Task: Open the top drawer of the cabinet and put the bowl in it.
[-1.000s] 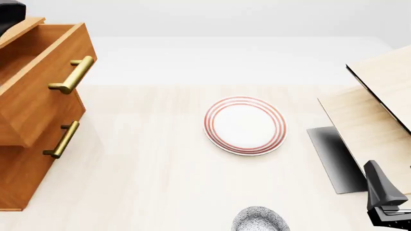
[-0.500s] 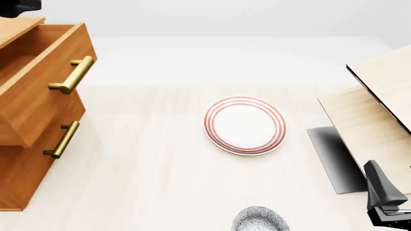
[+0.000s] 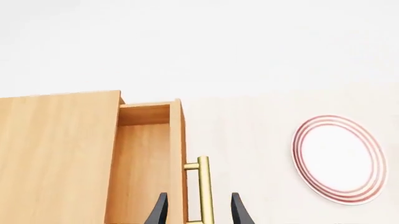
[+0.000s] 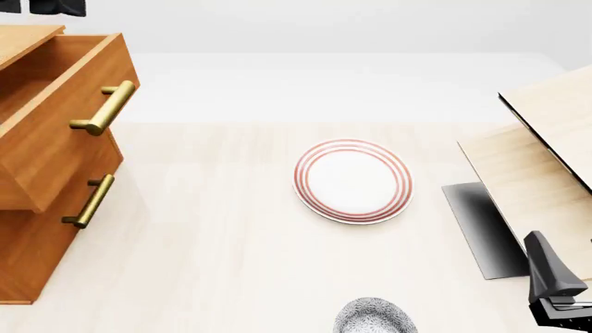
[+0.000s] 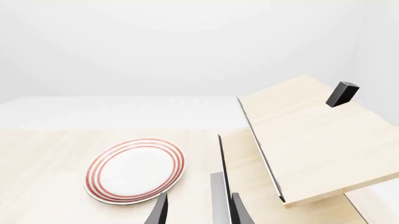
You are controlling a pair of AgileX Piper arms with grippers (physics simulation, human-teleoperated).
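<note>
The uppermost orange-brown wooden drawer [image 4: 57,104] of the three-drawer orange-brown wooden cabinet [image 4: 37,229] at the table's left edge stands pulled out, its deep box open to view and its brass bar handle [image 4: 104,109] facing the table's middle; the drawer below it is shut, with its own brass handle [image 4: 90,201]; the small round speckled blue-grey and white bowl [image 4: 375,316] sits on the pale wooden table [image 4: 204,243] at the near edge, well apart from the cabinet and partly cut off by the frame; farther back, near the table's middle, lies a flat white plate with red rings [image 4: 353,181]; pale light-wood panels [image 4: 545,152] lean at the right side; the left gripper [image 3: 198,210] hangs above the open drawer, its dark fingers parted with the brass handle seen between their tips, gripping nothing; the right gripper [image 5: 198,211] hangs at the near right, fingers likewise parted and empty.
</note>
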